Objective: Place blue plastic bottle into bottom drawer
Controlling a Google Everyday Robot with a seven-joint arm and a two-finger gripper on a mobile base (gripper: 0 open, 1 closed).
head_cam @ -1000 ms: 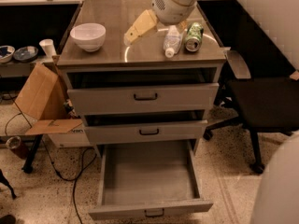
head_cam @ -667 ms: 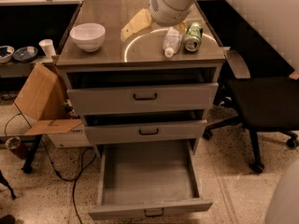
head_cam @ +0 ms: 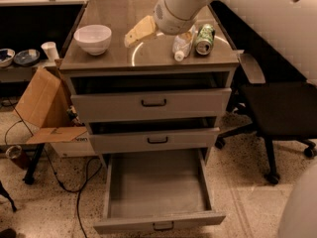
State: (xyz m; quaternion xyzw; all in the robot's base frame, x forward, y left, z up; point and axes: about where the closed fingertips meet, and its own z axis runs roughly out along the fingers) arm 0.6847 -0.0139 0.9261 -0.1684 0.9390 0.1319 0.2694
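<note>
Lying under tool (head_cam: 179,28); blue plastic bottle (head_cam: 182,46)

**Things Around the Grey Cabinet**

A white bowl (head_cam: 92,37) sits on the left of the cabinet top (head_cam: 148,58). Near the middle hangs a pale yellow gripper finger. A green can (head_cam: 204,38) lies on its side by the right edge. The top drawer (head_cam: 151,103) and the middle drawer (head_cam: 154,140) are each pulled out a little. On the left, an open cardboard box (head_cam: 42,105) leans by the cabinet. Behind it a low shelf holds a white cup (head_cam: 50,50) and two small dishes (head_cam: 15,57). A black cord (head_cam: 79,182) curls over the speckled floor (head_cam: 247,192), near a dark red cup (head_cam: 17,156). A black chair (head_cam: 280,105) on wheels stands on the right.
</note>
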